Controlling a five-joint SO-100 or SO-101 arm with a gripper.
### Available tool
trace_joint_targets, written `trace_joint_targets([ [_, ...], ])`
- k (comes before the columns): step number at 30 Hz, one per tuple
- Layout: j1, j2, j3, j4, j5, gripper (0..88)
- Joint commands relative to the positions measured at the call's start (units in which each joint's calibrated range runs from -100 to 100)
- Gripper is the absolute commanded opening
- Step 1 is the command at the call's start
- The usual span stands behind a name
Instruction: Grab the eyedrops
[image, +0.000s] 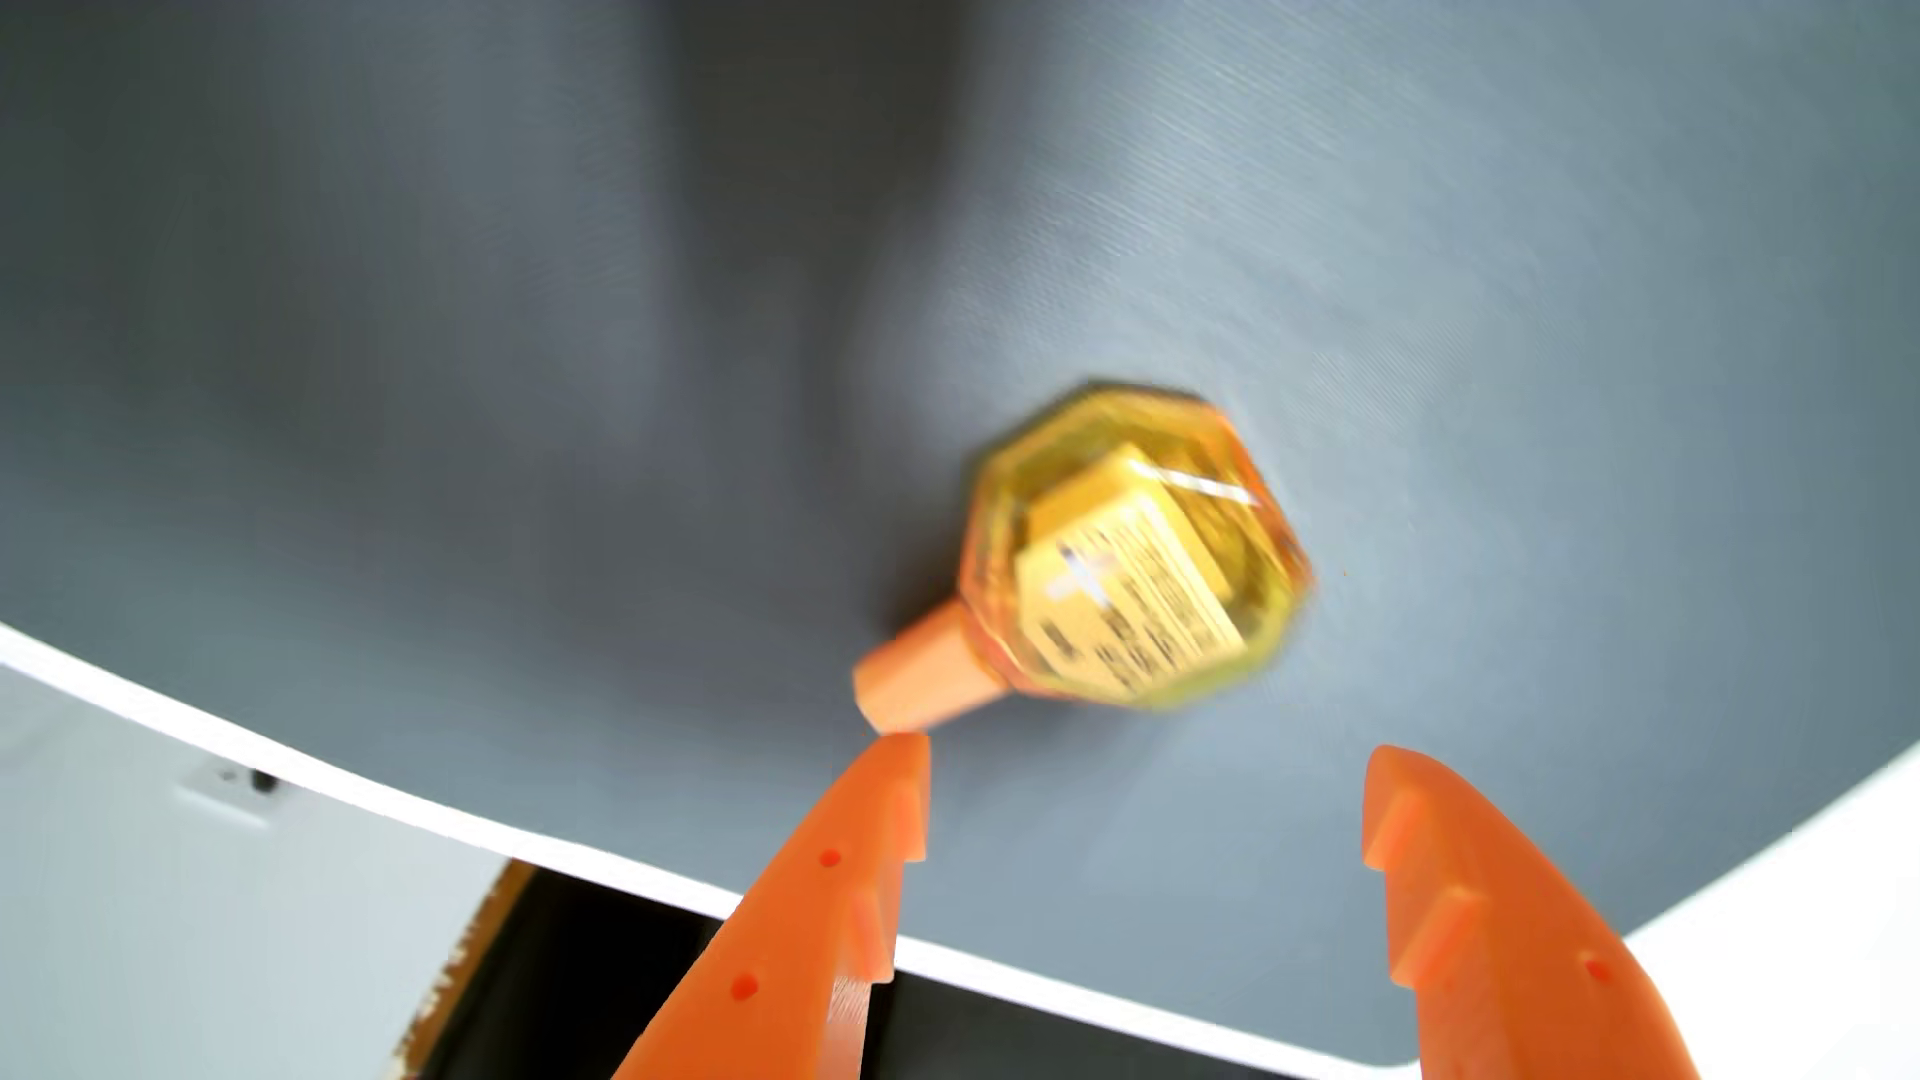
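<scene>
Lying on the grey bench mat (1455, 260), the eyedrops (1122, 561) sit at twelve o'clock from the spread, empty gripper (1143, 774). Its seven-o'clock finger nearly touches the cap (920, 675) and could nudge the bottle away.

We see the gripper (1143, 753) entering the wrist view from the bottom edge, both orange fingers (821, 914) pointing up into frame w/ a wide gap btwn the tips, so the jaws stand apart. Left finger as the view shows it has a stepped inner face and two small holes; right one matches, approx. mirrored, w/ nothing held btwn them.
</scene>
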Motion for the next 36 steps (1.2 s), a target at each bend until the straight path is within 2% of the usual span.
trace_joint_targets([
  [1,0.0,-1.4,-4.0,0.6,-3.5,23.9],
  [8,-0.8,-1.2,-3.2,0.7,-8.9,25.1],
  [11,-1.8,-1.1,-3.2,0.3,-9.3,27.9],
  [23,-1.3,-1.8,9.4,-4.9,-10.8,27.9],
  [36,-2.3,-1.3,9.7,-6.7,-11.0,26.1],
])
